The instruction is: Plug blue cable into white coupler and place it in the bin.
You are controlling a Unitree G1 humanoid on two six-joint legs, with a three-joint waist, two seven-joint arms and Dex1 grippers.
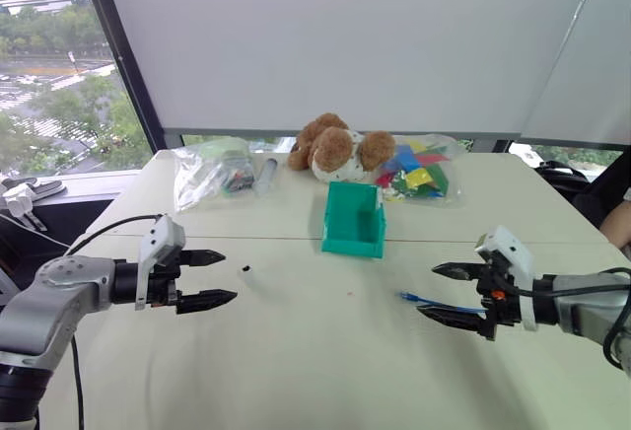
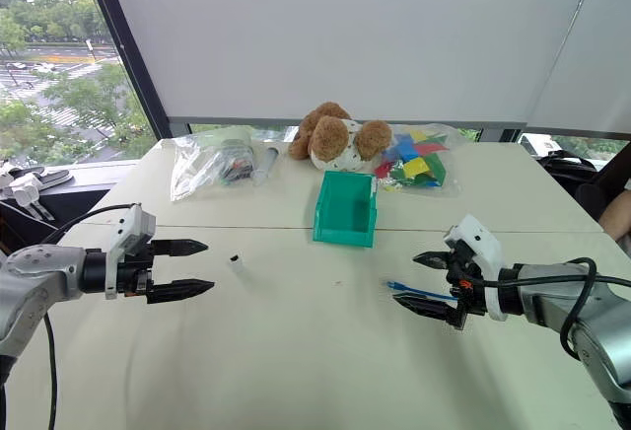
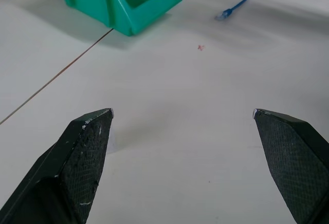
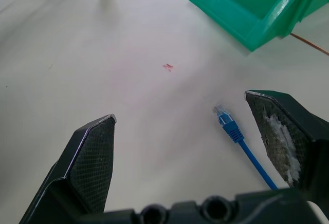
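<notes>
Two grippers hover over the pale table [image 1: 296, 371], both empty: left gripper [image 1: 219, 278] has its fingers spread wide, with the white coupler [image 2: 236, 263] lying on the tabletop just beyond its tips (a tiny block, apart from everything else). Middle back sits the bin [image 1: 353, 219], teal, upright, in front of a plush toy [image 1: 335, 147]. Right gripper [image 2: 414, 279] is likewise spread wide, the blue cable [image 4: 237, 135] lying loose on the table under and between its fingers, untouched
</notes>
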